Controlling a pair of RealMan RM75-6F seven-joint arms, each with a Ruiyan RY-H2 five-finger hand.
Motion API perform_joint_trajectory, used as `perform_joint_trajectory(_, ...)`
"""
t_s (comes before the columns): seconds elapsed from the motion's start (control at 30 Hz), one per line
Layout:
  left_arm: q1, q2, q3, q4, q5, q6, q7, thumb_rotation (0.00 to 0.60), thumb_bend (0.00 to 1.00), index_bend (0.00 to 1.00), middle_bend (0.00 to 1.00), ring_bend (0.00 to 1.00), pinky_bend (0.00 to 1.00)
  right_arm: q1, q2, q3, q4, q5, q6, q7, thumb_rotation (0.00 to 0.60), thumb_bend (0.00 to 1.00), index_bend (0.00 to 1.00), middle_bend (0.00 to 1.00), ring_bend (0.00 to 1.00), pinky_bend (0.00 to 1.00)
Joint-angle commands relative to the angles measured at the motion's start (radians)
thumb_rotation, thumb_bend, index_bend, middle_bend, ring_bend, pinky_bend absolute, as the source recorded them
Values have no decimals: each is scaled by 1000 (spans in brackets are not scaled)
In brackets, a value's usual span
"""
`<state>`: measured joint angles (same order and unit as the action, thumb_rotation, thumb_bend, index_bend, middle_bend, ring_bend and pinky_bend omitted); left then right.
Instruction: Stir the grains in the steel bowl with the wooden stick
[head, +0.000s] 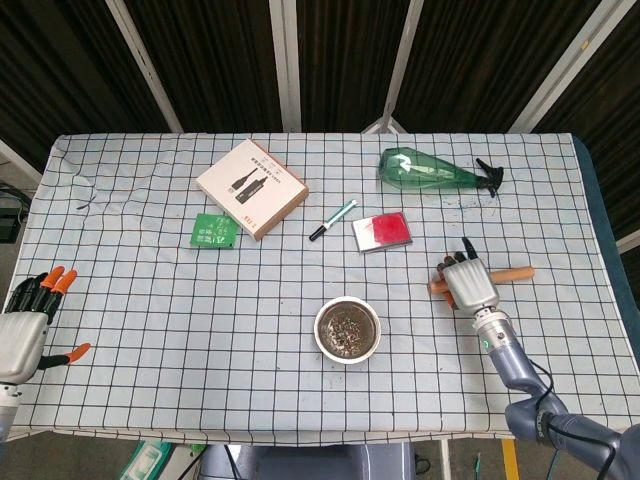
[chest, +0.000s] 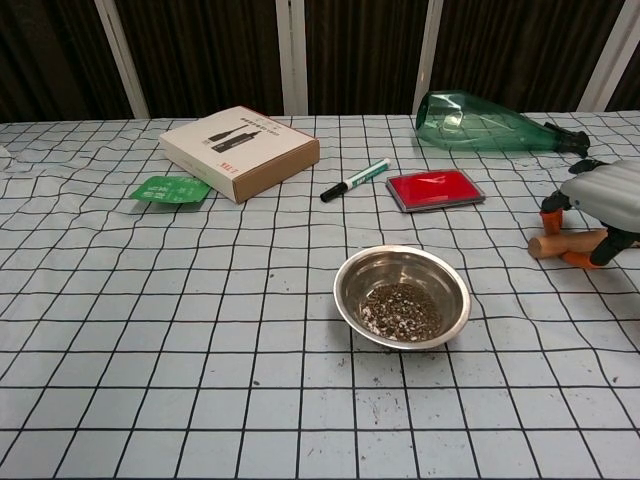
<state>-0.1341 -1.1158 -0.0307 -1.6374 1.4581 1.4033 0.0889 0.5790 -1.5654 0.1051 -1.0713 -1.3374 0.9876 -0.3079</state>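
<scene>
A tabletop (head: 150, 290) covered in a white cloth with a black grid carries a scatter of things. Near the front middle sits a steel bowl (head: 347, 329) holding dark speckled grains (chest: 400, 308). To its right, well apart from it, a wooden stick (head: 515, 271) lies flat on the cloth. The robot's right hand (head: 470, 283) is lowered palm-down over the stick's near end, orange-tipped fingers (chest: 551, 206) curled down on either side of it; whether it actually grips the stick cannot be told. The left hand (head: 24, 325) hovers at the front left edge, holding nothing, fingers spread apart. Further back lie a tan box (head: 252, 188), a green packet (head: 214, 230) just beside it, a marker pen (head: 332, 219), a red stamp pad (head: 382, 232), and a green glass bottle (head: 430, 169) on its side.
</scene>
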Motion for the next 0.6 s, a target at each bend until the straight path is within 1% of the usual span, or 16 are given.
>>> perform_joint_trajectory(0.03,1,0,1,2,0,1,-1,600,69,0,0,0,0,-1,-1,-1,1,-9,11,9,600,450,689,464,385,183)
perform_joint_trajectory(0.07,1,0,1,2,2,1,-1,600,69,0,0,0,0,-1,-2,-1,2,-12,15,13,600,454,705,479,408,221)
perform_joint_trajectory(0.23,0,0,1,1,2,1,0,600,68,0,0,0,0,-2,2,-1,0,-24,30,29,600,461,748,517,484,323)
perform_joint_trajectory(0.33,0,0,1,1,2,1,0,600,68,0,0,0,0,-3,4,-1,-4,-27,36,32,600,463,754,525,522,351)
perform_joint_trajectory(0.6,1,0,2,2,2,2,-1,600,68,0,0,0,0,-7,15,0,-22,-28,43,39,600,464,773,550,565,394)
